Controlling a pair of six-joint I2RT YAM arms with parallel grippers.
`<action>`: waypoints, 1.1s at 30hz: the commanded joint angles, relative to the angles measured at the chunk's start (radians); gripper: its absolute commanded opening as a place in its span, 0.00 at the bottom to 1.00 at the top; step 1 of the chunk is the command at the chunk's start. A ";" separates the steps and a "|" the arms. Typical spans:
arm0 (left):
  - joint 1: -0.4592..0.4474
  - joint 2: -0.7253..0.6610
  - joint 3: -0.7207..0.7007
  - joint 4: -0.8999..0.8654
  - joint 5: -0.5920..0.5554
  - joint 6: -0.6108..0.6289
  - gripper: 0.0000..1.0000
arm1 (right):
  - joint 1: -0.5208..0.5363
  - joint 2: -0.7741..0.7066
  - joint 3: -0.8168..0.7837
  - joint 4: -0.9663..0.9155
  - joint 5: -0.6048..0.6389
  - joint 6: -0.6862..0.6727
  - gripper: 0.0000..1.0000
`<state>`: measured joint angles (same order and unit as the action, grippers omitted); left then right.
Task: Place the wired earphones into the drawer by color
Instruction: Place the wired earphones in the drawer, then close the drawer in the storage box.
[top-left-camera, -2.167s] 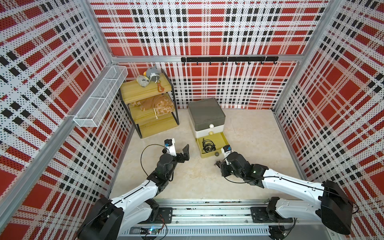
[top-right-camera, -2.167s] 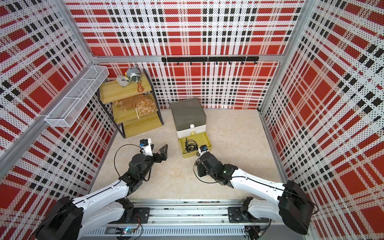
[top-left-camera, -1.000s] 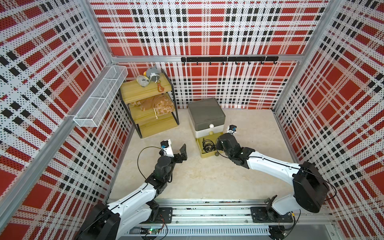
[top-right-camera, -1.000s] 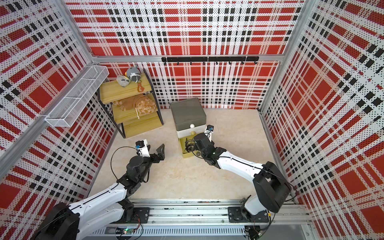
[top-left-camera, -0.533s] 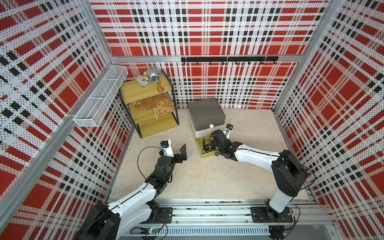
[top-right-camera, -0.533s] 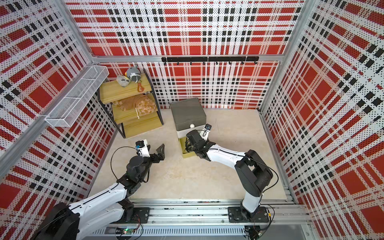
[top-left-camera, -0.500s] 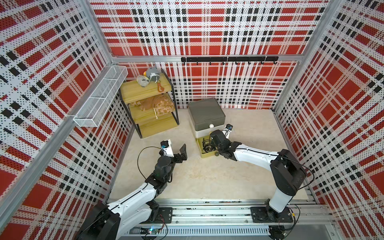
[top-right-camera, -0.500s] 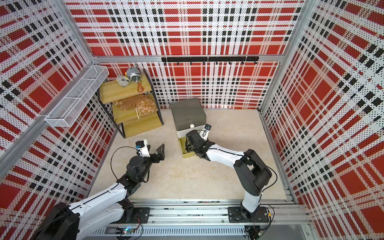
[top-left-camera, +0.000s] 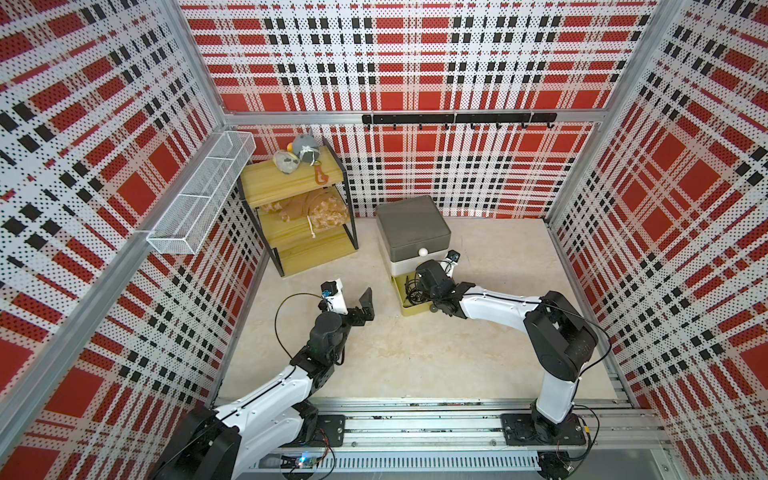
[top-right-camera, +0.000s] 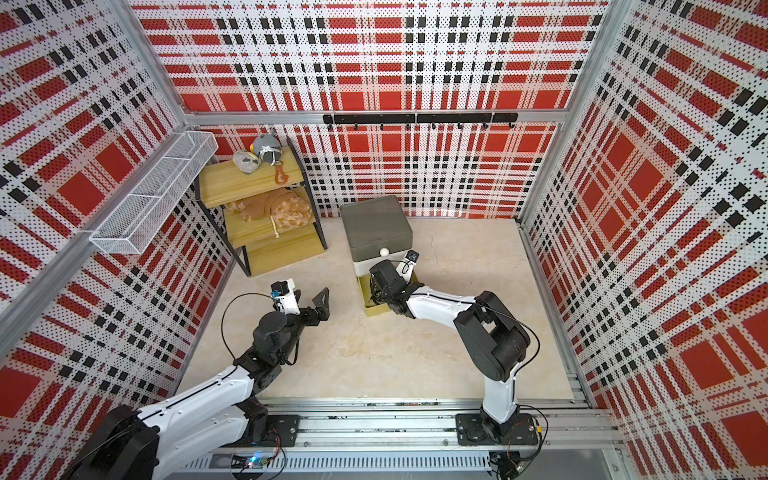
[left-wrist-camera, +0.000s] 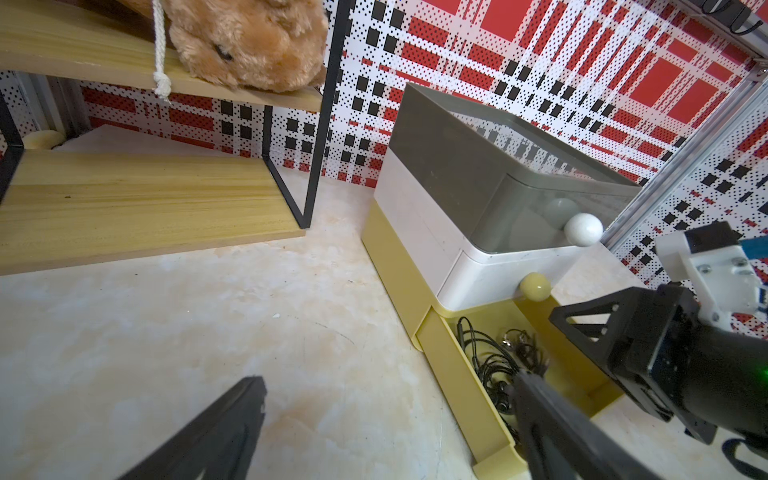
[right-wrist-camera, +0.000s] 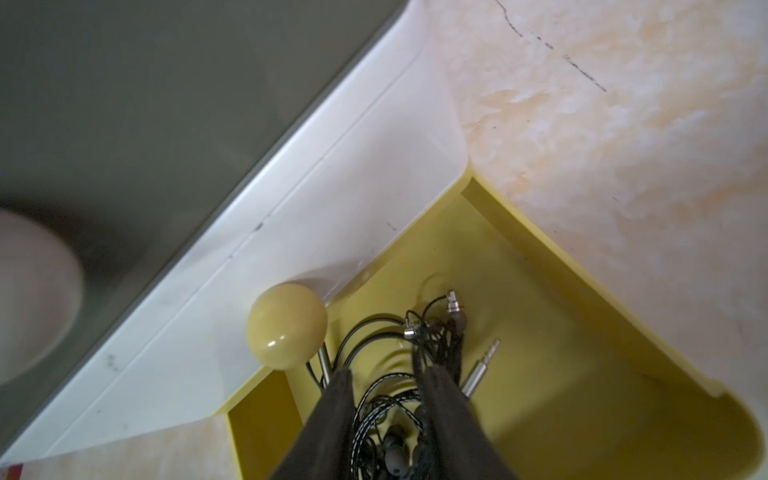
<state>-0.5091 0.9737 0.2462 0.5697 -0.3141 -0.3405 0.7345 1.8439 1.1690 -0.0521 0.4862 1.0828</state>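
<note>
The bottom yellow drawer of the small drawer unit stands pulled out. A tangle of black wired earphones lies inside it, also seen in the left wrist view as black wired earphones. My right gripper reaches down into the drawer, open by a narrow gap, with black cable and earbuds lying between its fingers. The left gripper hovers wide open over bare floor, left of the drawer, holding nothing; the left gripper shows only floor between its fingers.
The white middle drawer, with a yellow knob, and the grey top drawer, with a white knob, are closed. A wooden shelf rack with plush toys stands at the back left. A wire basket hangs on the left wall.
The right arm swung from the front floor to above the yellow drawer and lowered into it. Its jaws, shut a moment ago, have parted. The left arm has barely moved.
</note>
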 joint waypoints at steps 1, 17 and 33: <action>0.009 0.001 -0.007 0.022 0.005 -0.008 0.99 | -0.012 -0.013 -0.024 0.052 -0.063 -0.039 0.49; 0.008 0.007 -0.008 0.027 -0.002 0.000 0.99 | -0.012 -0.221 -0.213 -0.008 -0.053 -0.106 0.81; 0.009 0.005 -0.010 0.026 -0.004 0.000 0.99 | -0.012 -0.410 -0.421 -0.109 -0.023 -0.063 0.86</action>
<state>-0.5091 0.9775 0.2459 0.5755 -0.3149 -0.3405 0.7280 1.4628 0.7647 -0.1280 0.4427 0.9981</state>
